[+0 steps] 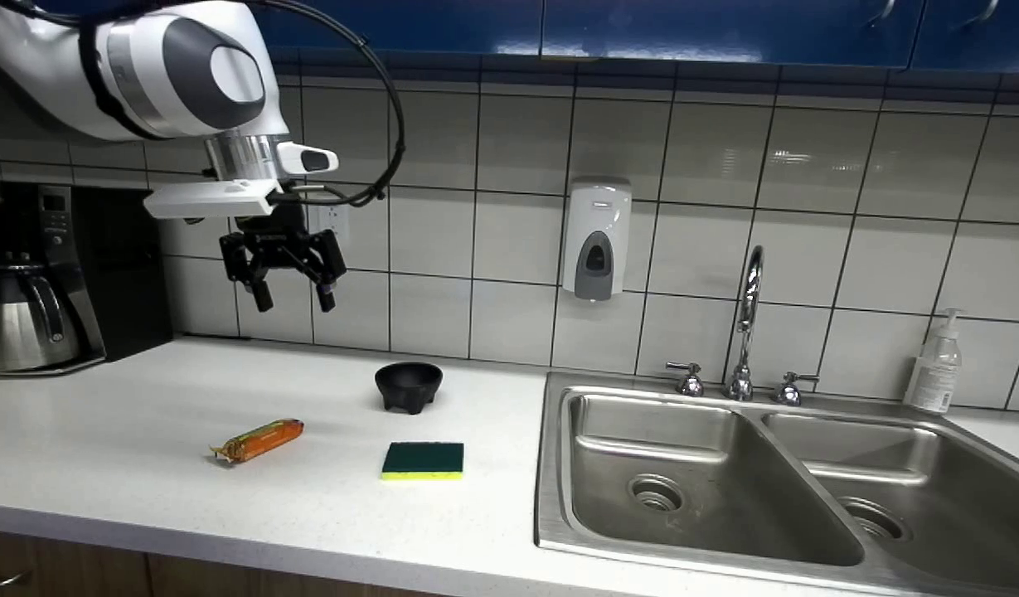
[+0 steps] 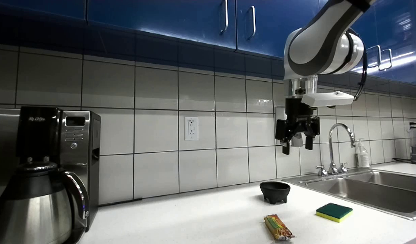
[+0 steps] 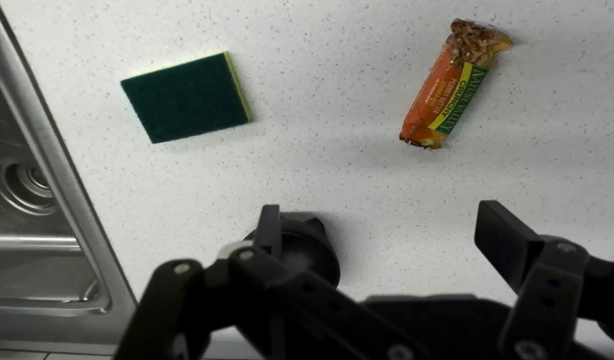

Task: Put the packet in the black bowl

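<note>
The orange packet point(image 1: 262, 441) lies flat on the white counter, with a yellow and green label and a crinkled, paler end. It also shows in an exterior view point(image 2: 278, 227) and in the wrist view point(image 3: 449, 90). The black bowl point(image 1: 409, 385) stands upright on short feet behind the packet, nearer the tiled wall; it shows in an exterior view point(image 2: 275, 192) too. In the wrist view the bowl point(image 3: 307, 250) is partly hidden by a finger. My gripper point(image 1: 294, 298) is open and empty, high above the counter, also seen in an exterior view point(image 2: 297, 145) and the wrist view point(image 3: 379, 220).
A green-and-yellow sponge point(image 1: 423, 458) lies in front of the bowl. A steel double sink point(image 1: 553, 464) with a tall faucet point(image 1: 749, 307) is beside it. A coffee maker point(image 2: 77, 142) with a steel carafe stands at the counter's opposite end. A soap dispenser point(image 1: 598, 236) hangs on the wall.
</note>
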You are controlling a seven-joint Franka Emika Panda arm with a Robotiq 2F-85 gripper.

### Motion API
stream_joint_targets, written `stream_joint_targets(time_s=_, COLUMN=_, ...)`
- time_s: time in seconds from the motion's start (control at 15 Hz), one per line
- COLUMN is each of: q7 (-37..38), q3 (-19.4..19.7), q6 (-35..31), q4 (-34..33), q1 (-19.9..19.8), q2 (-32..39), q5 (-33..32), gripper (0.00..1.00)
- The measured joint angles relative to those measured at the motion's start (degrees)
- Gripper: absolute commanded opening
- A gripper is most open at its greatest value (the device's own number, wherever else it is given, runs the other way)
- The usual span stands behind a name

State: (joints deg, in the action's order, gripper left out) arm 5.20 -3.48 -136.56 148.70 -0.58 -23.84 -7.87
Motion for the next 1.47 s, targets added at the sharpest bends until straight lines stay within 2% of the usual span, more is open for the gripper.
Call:
stream_joint_targets(time_s=0.33, q7=12.22, q3=-5.71, q6=-0.94, q4=2.25, q1=0.01, q2=0.00, q5=-0.81, gripper=1.00)
stream_joint_targets(time_s=0.6, q7=19.62, q3=-8.79, q6=-1.56, q4=3.01, q1=0.00, q2=0.98, q5=-1.19, gripper=1.00)
stream_joint_targets(time_s=1.0, q7=26.39, q3=-9.78, q6=-4.53, q4=3.31, q1=-0.23, q2=5.79, q5=-2.31, gripper=1.00)
stream_joint_targets(time_s=1.47, q7=29.91, q3=-9.77, q6=-6.45, q4=2.57, q1=-0.33, q2=12.68, q5=-5.33, gripper=1.00)
